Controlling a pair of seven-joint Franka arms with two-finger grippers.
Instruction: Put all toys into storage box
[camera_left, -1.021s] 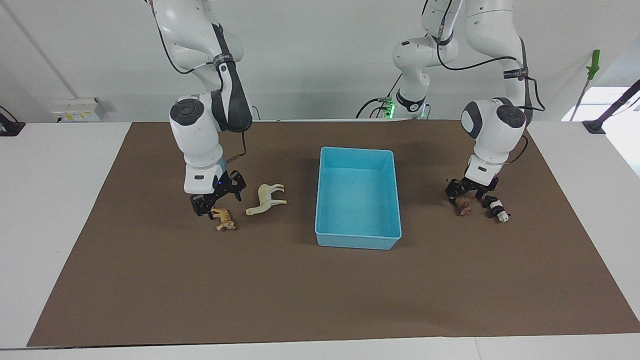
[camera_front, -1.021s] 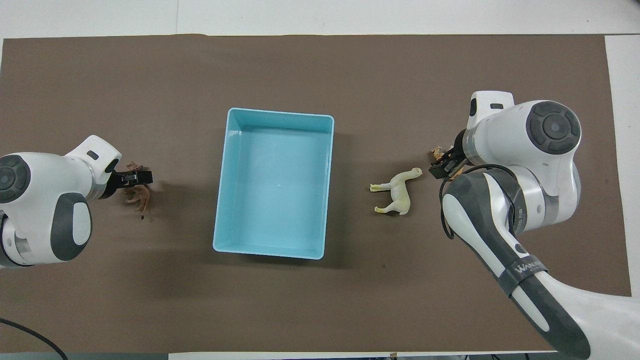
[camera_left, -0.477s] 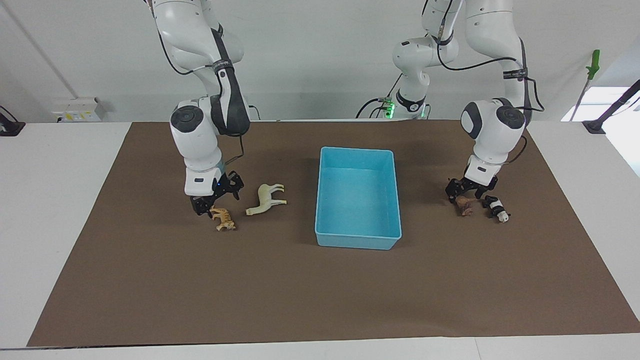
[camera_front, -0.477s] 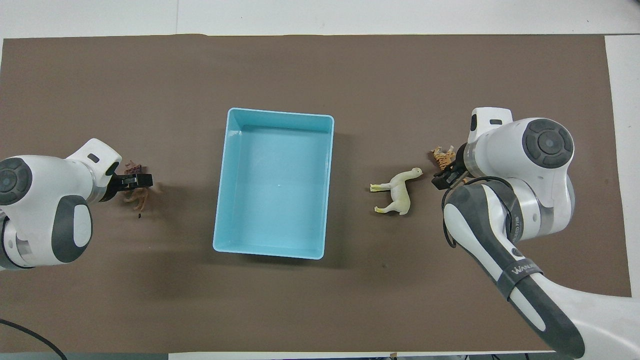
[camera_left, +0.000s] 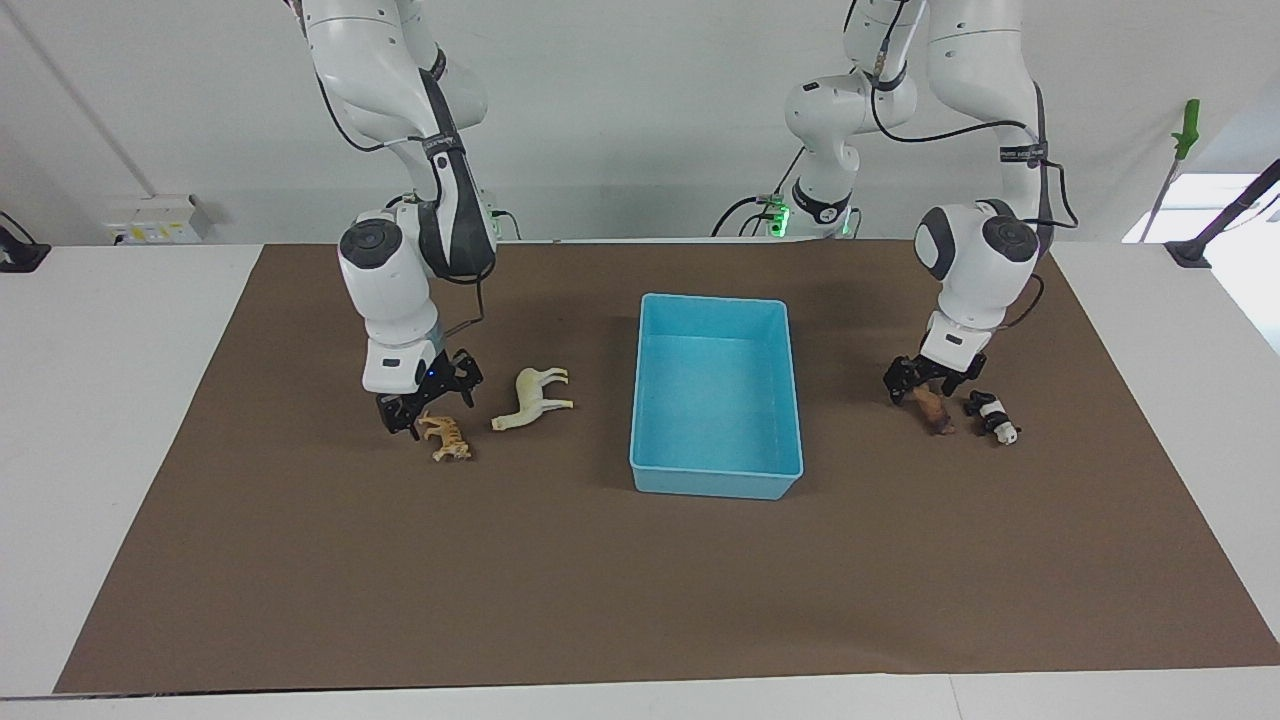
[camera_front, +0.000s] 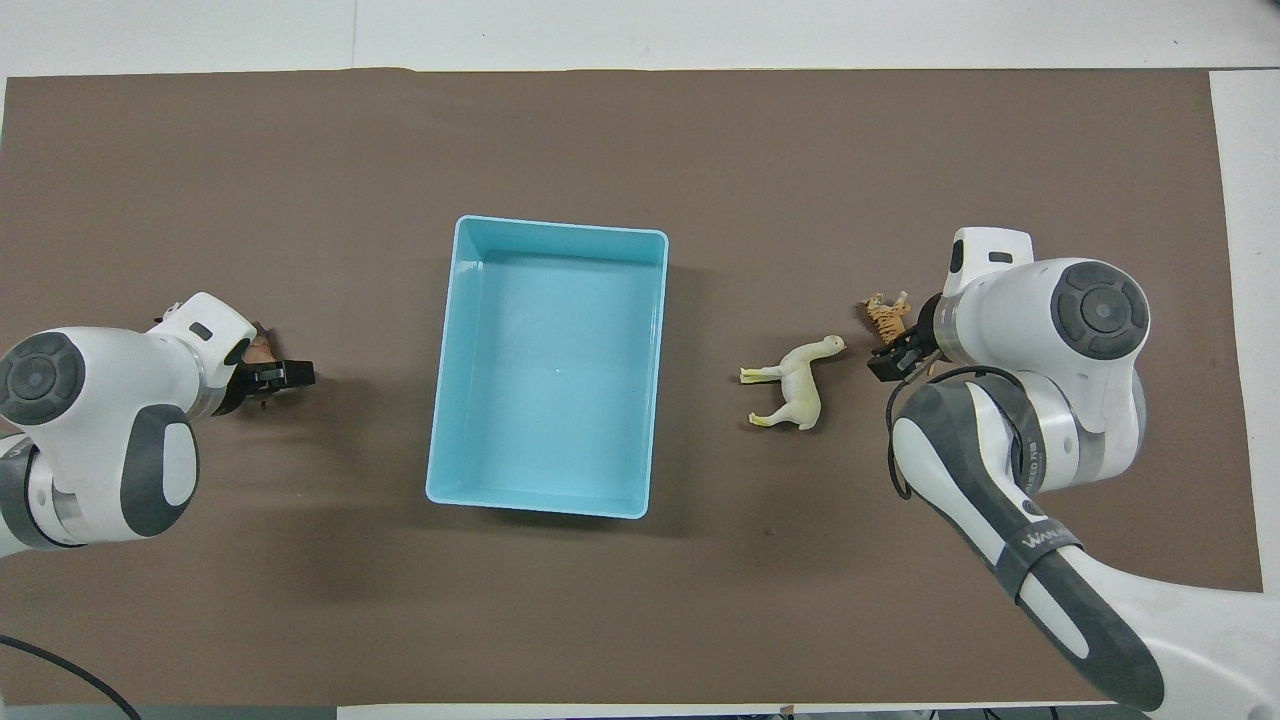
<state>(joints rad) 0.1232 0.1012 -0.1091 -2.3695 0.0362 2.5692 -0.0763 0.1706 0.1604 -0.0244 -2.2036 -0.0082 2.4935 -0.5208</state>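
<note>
The light blue storage box (camera_left: 715, 482) (camera_front: 560, 224) stands empty at mid-table. Toward the right arm's end lie an orange striped tiger (camera_left: 446, 438) (camera_front: 885, 312) and, between it and the box, a cream-white horse (camera_left: 532, 398) (camera_front: 795, 384). My right gripper (camera_left: 432, 400) (camera_front: 888, 358) hangs open just over the tiger's robot-side edge, holding nothing. Toward the left arm's end lie a brown lion (camera_left: 936, 411) (camera_front: 261, 348) and a black-and-white panda (camera_left: 993, 417). Low over the lion, my left gripper (camera_left: 925, 385) (camera_front: 285, 373) is open. In the overhead view the left arm hides the panda.
A brown mat (camera_left: 640, 600) covers most of the white table (camera_left: 110, 400). A green-handled tool (camera_left: 1185, 130) stands off the table by the left arm's end.
Both grippers have drawn back a little toward the robots and come down, still open. The lion now lies turned a bit; the tiger, horse and panda have not moved.
</note>
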